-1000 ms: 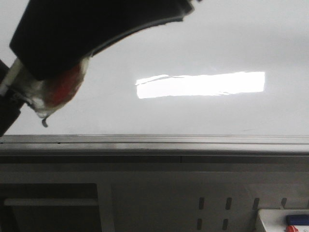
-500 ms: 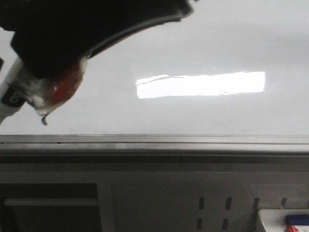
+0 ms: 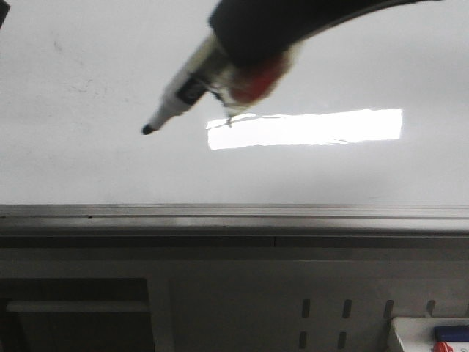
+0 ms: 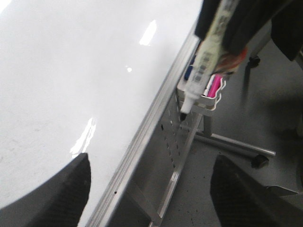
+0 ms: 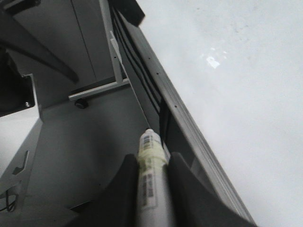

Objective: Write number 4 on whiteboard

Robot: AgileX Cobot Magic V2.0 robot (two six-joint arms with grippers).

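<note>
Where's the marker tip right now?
In the front view the marker tip is left of centre over the whiteboard, just left of the glare patch.

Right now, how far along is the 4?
Done: the marker is clamped in the right claw, with its dark tip uncapped. In hand: the tip sits over the whiteboard; I can't tell whether it touches. The left claw is open and empty. Left: every stroke, since no marker lines show on the board.
</note>
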